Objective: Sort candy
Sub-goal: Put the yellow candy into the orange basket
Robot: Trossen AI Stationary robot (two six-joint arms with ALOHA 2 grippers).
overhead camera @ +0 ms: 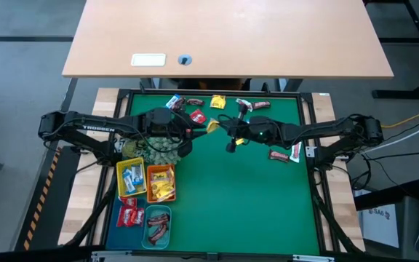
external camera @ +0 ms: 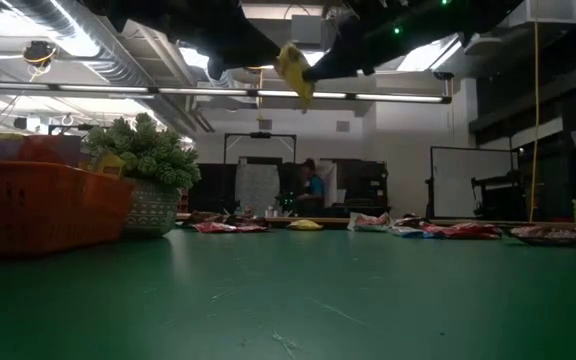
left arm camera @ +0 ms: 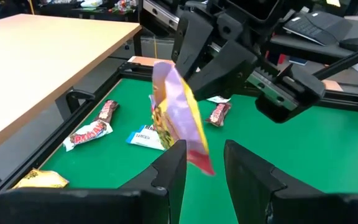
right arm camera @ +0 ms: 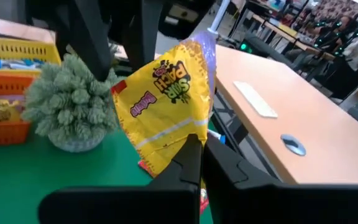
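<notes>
A yellow candy packet [overhead camera: 212, 126] hangs in the air above the middle of the green mat, between my two grippers. My right gripper [right arm camera: 201, 146], reaching in from the right, is shut on it. My left gripper [left arm camera: 205, 149], reaching in from the left, is open, and the packet's lower end [left arm camera: 199, 155] hangs between its two fingers. More candy lies along the mat's far edge [overhead camera: 195, 109] and at the right [overhead camera: 282, 155]. In the low view the packet [external camera: 296, 72] hangs high above the mat. My right gripper pinches the packet's upper edge [right arm camera: 188, 134] between its two fingers, coming nearly level from the table's right. The packet hangs below that edge, lifted clear of the mat. My left gripper: the packet's lower end lies close against one finger [left arm camera: 178, 158]; I cannot tell whether they touch.
A grey-green spiky plant ball [overhead camera: 158, 149] stands just below the left arm. Near the mat's left front stand a yellow tray [overhead camera: 129, 177], an orange tray [overhead camera: 160, 182], a blue tray [overhead camera: 131, 213] and a teal tray [overhead camera: 157, 225], all with candy. A wooden desk [overhead camera: 268, 36] lies beyond the far edge.
</notes>
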